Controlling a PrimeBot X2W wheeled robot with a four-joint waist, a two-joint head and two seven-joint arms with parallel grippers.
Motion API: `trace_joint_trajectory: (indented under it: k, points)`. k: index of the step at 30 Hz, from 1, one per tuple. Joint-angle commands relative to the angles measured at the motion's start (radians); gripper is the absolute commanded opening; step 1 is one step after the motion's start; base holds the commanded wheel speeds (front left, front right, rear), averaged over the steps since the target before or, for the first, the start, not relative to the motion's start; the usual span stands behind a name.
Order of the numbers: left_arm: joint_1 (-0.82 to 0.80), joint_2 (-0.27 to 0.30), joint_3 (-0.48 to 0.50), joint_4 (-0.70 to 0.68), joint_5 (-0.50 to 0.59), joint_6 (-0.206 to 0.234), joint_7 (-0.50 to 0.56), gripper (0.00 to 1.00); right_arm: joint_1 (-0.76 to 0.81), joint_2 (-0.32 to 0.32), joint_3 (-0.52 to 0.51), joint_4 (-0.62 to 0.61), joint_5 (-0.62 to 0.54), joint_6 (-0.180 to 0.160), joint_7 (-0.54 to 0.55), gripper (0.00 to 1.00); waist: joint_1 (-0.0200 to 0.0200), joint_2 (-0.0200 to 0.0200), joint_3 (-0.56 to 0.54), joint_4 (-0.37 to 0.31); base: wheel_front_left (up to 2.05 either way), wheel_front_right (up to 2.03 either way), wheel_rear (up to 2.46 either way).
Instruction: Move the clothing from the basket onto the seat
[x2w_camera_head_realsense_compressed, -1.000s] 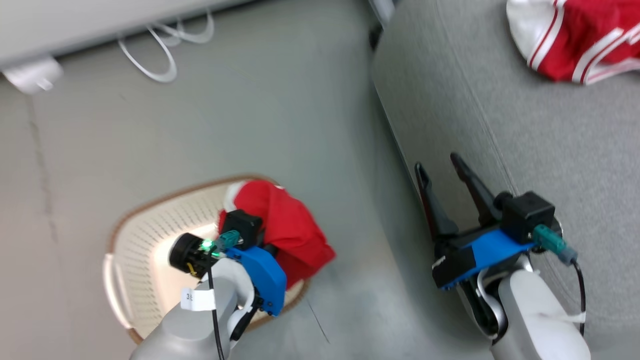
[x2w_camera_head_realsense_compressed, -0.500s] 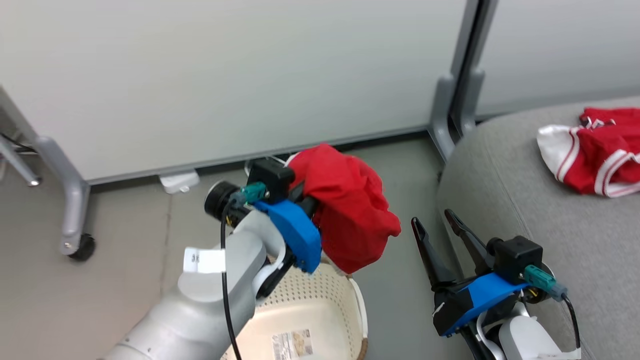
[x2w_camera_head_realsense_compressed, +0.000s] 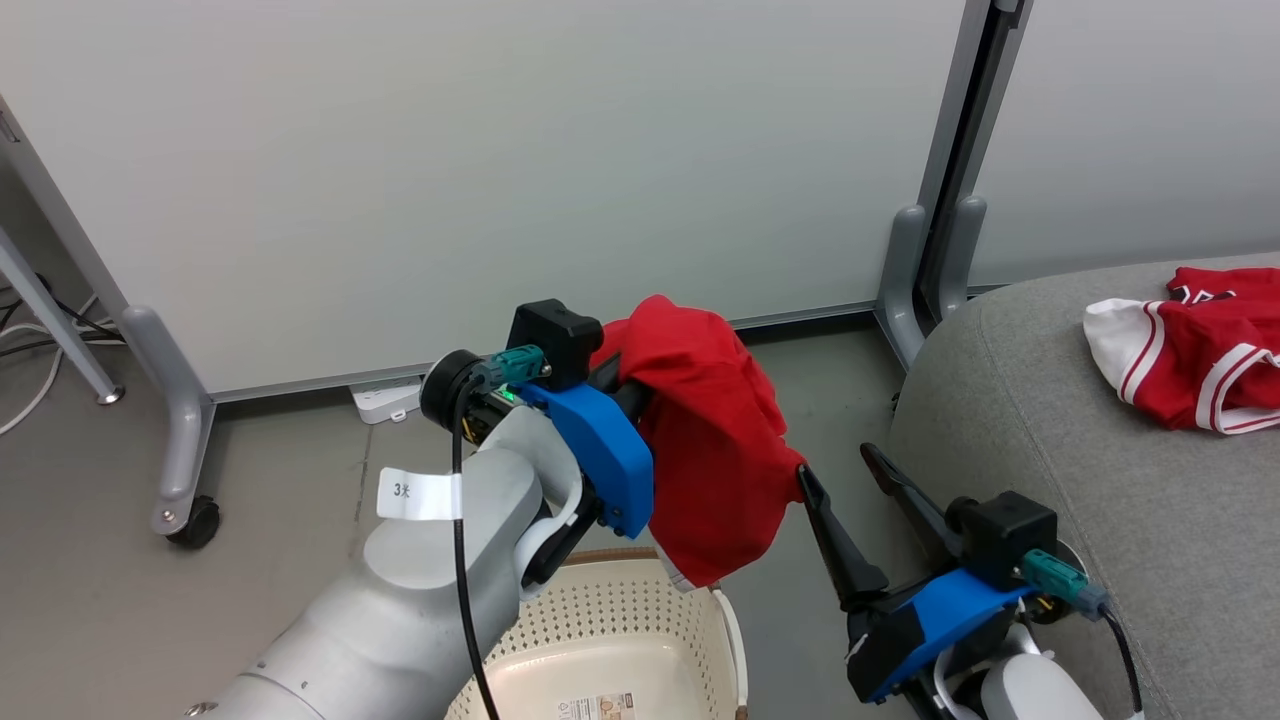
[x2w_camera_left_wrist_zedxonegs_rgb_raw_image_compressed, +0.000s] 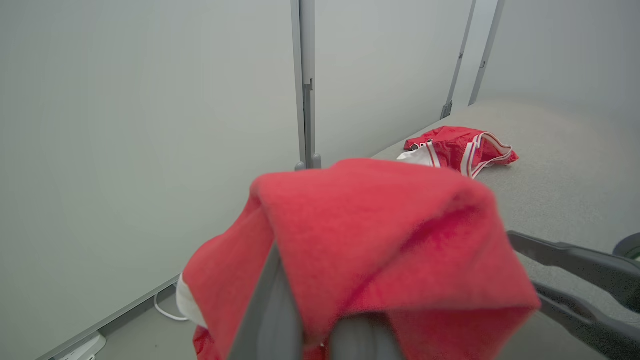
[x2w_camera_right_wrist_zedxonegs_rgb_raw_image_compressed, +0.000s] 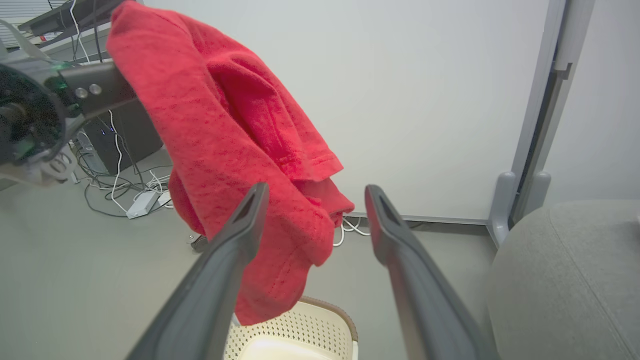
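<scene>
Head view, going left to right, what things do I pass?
Caster → power strip → held red garment → right claw, open → striped garment on the seat.

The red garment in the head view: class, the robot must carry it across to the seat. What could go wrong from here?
1. Most of the red garment hangs loose below the left pincer; it may slip free and drop on the floor, short of the seat.
2. Its lower edge hangs right beside the open right pincer, so swinging it across could snag it on those fingers.
</scene>
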Motion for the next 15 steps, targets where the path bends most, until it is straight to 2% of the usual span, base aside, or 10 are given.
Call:
trace_joint_trajectory:
  k: [1, 5, 9, 11, 15]
  points:
    - [-0.001, -0.002, -0.007, -0.001, -0.009, -0.007, 0.000, 0.00, -0.005, -0.002, 0.018, -0.018, 0.000, 0.000, 0.008, 1.00, 0.0002, -0.0001, 0.002, 0.002, 0.00, 0.00, 0.00]
    - [-0.006, -0.006, -0.018, 0.005, -0.014, -0.007, -0.008, 0.00, -0.052, -0.010, 0.074, -0.041, -0.004, 0.000, 0.042, 1.00, 0.0002, -0.0001, 0.008, 0.003, 0.00, 0.00, 0.00]
    - [-0.005, -0.013, -0.026, 0.007, -0.028, -0.007, -0.012, 0.00, -0.119, -0.042, 0.169, -0.026, 0.038, 0.000, 0.100, 1.00, 0.0002, -0.0001, 0.016, 0.003, 0.00, 0.00, 0.00]
    - [-0.007, -0.014, -0.031, 0.006, -0.034, -0.007, -0.015, 0.00, -0.164, -0.065, 0.202, -0.005, 0.049, 0.000, 0.117, 1.00, 0.0002, -0.0001, 0.019, 0.004, 0.00, 0.00, 0.00]
    - [-0.015, -0.019, -0.045, 0.009, -0.043, -0.007, -0.021, 0.00, -0.239, -0.066, 0.265, 0.077, 0.099, 0.000, 0.146, 1.00, 0.0002, -0.0001, 0.021, 0.007, 0.00, 0.00, 0.00]
